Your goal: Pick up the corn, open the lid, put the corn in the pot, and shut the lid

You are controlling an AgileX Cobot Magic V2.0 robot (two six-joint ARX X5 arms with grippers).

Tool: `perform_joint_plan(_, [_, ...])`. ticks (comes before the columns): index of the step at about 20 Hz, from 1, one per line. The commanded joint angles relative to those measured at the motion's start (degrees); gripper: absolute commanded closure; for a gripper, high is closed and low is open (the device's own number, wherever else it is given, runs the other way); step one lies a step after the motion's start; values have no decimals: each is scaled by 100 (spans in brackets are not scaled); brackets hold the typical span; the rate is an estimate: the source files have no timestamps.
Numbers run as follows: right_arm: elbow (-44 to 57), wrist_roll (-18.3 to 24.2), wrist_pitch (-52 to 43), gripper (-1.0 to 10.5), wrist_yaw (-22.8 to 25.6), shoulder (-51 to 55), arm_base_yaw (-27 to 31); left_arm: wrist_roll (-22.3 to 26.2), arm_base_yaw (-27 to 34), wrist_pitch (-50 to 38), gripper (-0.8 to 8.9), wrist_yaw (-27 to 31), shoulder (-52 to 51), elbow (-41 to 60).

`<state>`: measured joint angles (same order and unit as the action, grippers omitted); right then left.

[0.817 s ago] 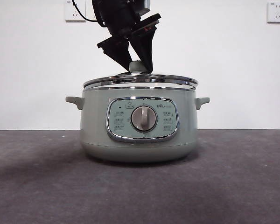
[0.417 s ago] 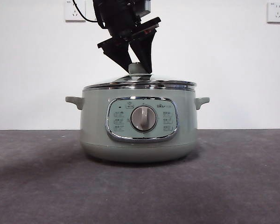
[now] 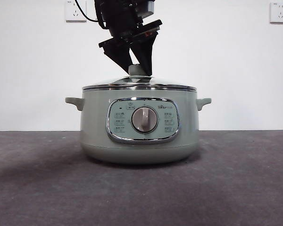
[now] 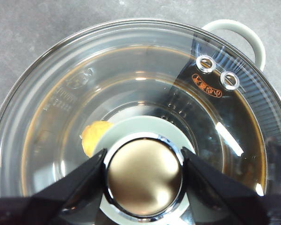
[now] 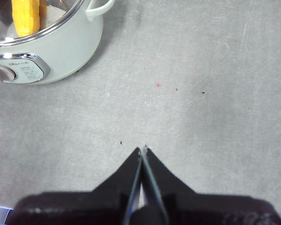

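Note:
The sage-green pot (image 3: 139,136) stands mid-table with its dial facing the front camera. The glass lid (image 3: 139,84) lies flat on the pot's rim. My left gripper (image 3: 137,70) comes down from above, shut on the lid's knob (image 4: 144,171), one jaw pressed against each side. Through the glass (image 4: 131,70) the yellow corn (image 4: 93,136) shows inside the pot, partly hidden by the knob. The right wrist view also shows the corn (image 5: 25,16) in the pot (image 5: 61,51). My right gripper (image 5: 143,150) hangs shut over bare table, well away from the pot.
Grey tabletop (image 3: 236,179) stretches around the pot. A white wall with two sockets (image 3: 279,12) stands behind. The pot's side handles (image 3: 203,101) stick out left and right.
The lid, tilted and raised on one side a second ago, has come down level onto the pot's rim, held by the left gripper. The right arm has not moved.

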<state>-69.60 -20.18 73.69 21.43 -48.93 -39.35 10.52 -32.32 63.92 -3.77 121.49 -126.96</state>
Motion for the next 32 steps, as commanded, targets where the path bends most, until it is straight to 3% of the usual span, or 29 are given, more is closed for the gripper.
perform_joint_plan(1, [57, -72, -35, 963, -2, 4, -7, 203, 15, 350, 826, 13, 195, 94])
perform_joint_plan(4, [57, -85, -33, 963, -2, 4, -7, 127, 13, 275, 755, 15, 195, 94])
perform_joint_plan(7, [57, -83, -28, 963, -2, 2, -7, -116, 13, 59, 260, 17, 188, 85])
perform_joint_plan(8, [57, -83, -26, 963, -2, 2, -7, -144, 13, -13, 238, 20, 173, 85])
perform_joint_plan(15, [57, -81, 0, 963, 2, 0, -7, -247, 24, -448, 238, 83, -706, 76])
perform_joint_plan(19, [57, -83, -37, 963, 4, -50, -7, -417, 24, -114, 281, 83, -1587, 76])
perform_joint_plan(20, [57, -85, -59, 963, 4, -87, -7, -442, 24, 42, 431, 79, -1812, 76])
perform_joint_plan(22, [57, -87, -55, 963, 4, -157, -7, -450, 24, 348, 829, 79, -2253, 76])
perform_joint_plan(27, [55, -85, -35, 962, 4, -234, -4, -505, 24, 905, 816, 79, -3128, 76])
perform_joint_plan(32, [55, -85, -35, 962, 4, -234, -4, -496, 24, 800, 816, 79, -3530, 76])
